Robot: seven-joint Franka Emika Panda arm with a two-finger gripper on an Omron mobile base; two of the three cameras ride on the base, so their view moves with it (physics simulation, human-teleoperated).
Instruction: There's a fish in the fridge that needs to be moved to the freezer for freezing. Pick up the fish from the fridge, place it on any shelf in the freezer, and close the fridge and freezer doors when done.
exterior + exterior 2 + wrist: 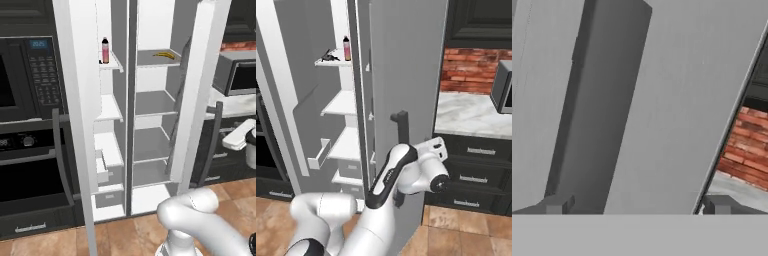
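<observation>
Grey flat fridge door (662, 100) faces the wide-spread empty claw (637, 205); slim, seemingly dark-and-yellow fish (164, 55) lies shelved.

White arm (391, 180) rises from the base, elbow bent, forearm reaching forward and up. Wrist (431, 167) angled right. Gripper (637, 205) jaws spread wide, 2 dark fingertips (557, 204) apart, nothing between them.

Fridge door (662, 100) blocks right ahead of spread fingers (559, 204)
</observation>
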